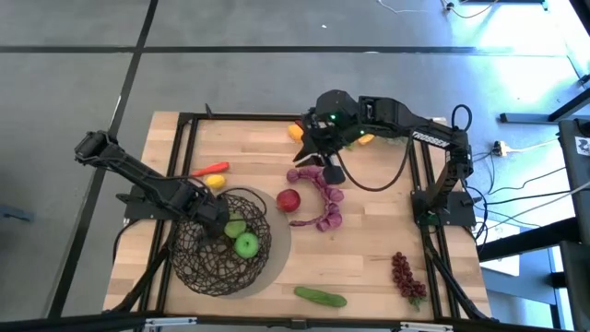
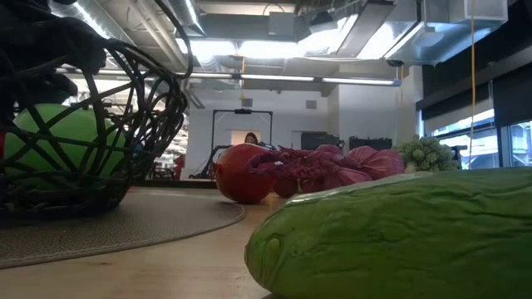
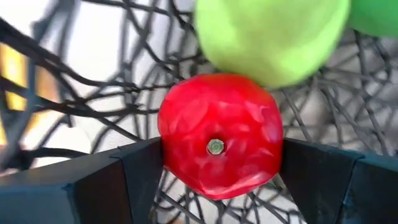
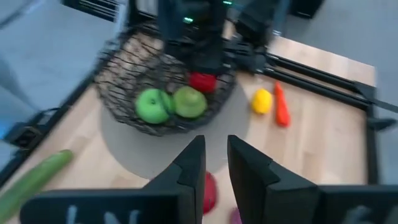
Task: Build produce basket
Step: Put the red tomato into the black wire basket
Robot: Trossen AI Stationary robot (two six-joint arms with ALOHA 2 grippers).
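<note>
The dark wire-mesh basket (image 1: 207, 263) stands on a grey round mat (image 1: 279, 247) at the near left. Two green apples (image 1: 246, 244) lie inside it. My left gripper (image 3: 217, 155) reaches down into the basket from its far-left side and is shut on a red round fruit (image 3: 217, 134), next to a green apple (image 3: 273, 37). My right gripper (image 4: 216, 152) hangs high over the table's far middle (image 1: 330, 171), tilted down toward the basket. A narrow gap shows between its fingers, with nothing in it. My left gripper pinches the red fruit by two opposite sides (image 3: 169, 149), one finger (image 3: 140, 165) on each. The fingers come from above, pointing steeply down into the basket. The fruit's stem end (image 3: 215, 147) faces the camera. Whether the fruit rests on the mesh, I cannot tell.
On the table lie a red apple (image 1: 289, 199), a curved purple bunch (image 1: 324, 201), a red chili (image 1: 210, 169), a yellow fruit (image 1: 215, 182), dark-red grapes (image 1: 404, 275) and a cucumber (image 1: 321, 296) near the front edge. Yellow-orange fruits (image 1: 295, 131) lie under the right arm.
</note>
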